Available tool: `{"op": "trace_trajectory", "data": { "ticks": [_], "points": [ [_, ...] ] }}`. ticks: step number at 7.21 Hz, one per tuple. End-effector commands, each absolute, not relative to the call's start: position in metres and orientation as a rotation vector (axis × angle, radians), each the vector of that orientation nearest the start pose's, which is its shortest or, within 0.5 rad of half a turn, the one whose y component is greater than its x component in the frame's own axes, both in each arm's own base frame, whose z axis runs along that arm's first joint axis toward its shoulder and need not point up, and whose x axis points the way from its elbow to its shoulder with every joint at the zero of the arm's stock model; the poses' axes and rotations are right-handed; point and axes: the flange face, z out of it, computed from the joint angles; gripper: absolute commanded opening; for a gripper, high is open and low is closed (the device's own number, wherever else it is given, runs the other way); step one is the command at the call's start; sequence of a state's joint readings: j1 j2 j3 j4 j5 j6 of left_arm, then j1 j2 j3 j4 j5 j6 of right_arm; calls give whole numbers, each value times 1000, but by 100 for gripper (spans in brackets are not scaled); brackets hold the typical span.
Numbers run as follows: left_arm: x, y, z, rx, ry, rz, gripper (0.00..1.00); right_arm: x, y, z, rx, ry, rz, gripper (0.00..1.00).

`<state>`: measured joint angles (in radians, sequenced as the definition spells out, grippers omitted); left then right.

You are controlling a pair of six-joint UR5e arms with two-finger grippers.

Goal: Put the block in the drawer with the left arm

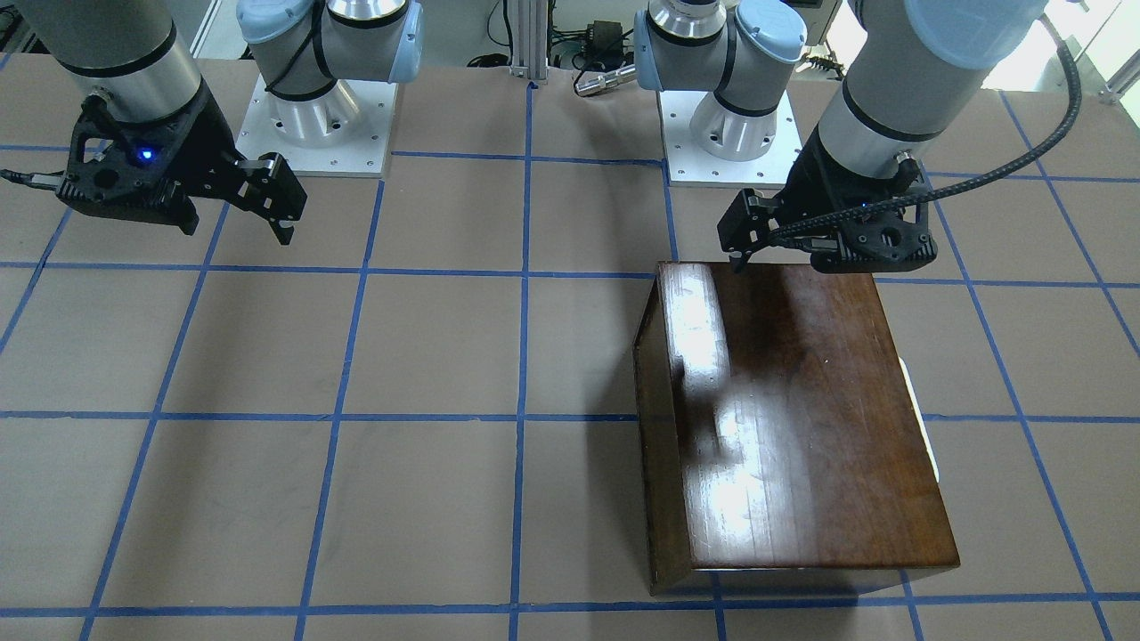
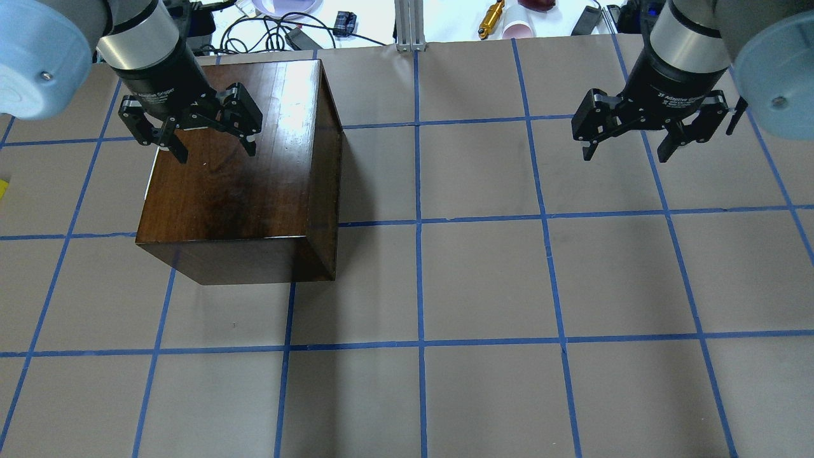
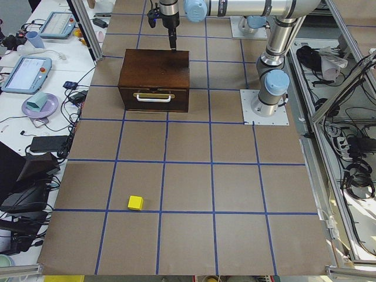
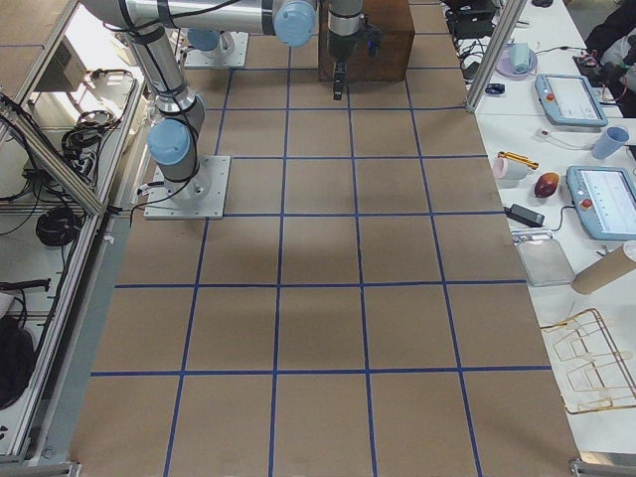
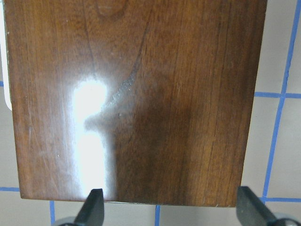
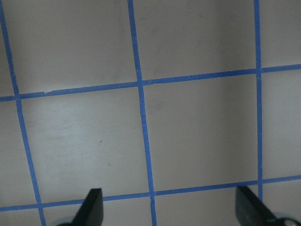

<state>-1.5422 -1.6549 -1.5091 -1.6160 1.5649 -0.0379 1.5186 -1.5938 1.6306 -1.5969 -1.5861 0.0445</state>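
The left gripper (image 2: 216,150) is hovering over the glossy top of the dark wooden box (image 2: 235,184), near the edge closest to the robot's base, with its two fingers spread wide and nothing between them. In the left wrist view both fingertips (image 5: 92,207) are showing at the bottom of the frame, well apart from each other, with the polished lid filling the space ahead. The yellow block (image 3: 136,202) is sitting out on the brown table (image 2: 483,273) by a blue tape line (image 3: 176,211), well apart from that gripper and from the box, off toward the table's end on the robot's left. It is lying on the side that the drawer front (image 3: 154,100) is facing. The drawer is sitting pushed in, its front flush with the box and its pale metal pull (image 3: 154,95) facing the block. The right gripper (image 2: 626,152) is hanging over bare table on the other side, its fingers likewise spread and holding nothing.
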Motion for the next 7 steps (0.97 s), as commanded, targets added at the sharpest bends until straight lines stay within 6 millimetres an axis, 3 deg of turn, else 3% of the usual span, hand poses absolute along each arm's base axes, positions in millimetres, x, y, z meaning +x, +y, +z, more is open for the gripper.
{"op": "trace_trajectory", "data": {
  "ticks": [1, 4, 7],
  "points": [
    [-108, -529, 477, -125, 3138, 87, 100, 107, -487, 472, 152, 3153, 17, 100],
    [-35, -554, 473, -89, 3150, 0, 100, 106, -487, 472, 155, 3153, 17, 100],
    [59, -580, 464, -168, 3134, -72, 100, 106, -487, 472, 155, 3153, 17, 100]
  ]
}}
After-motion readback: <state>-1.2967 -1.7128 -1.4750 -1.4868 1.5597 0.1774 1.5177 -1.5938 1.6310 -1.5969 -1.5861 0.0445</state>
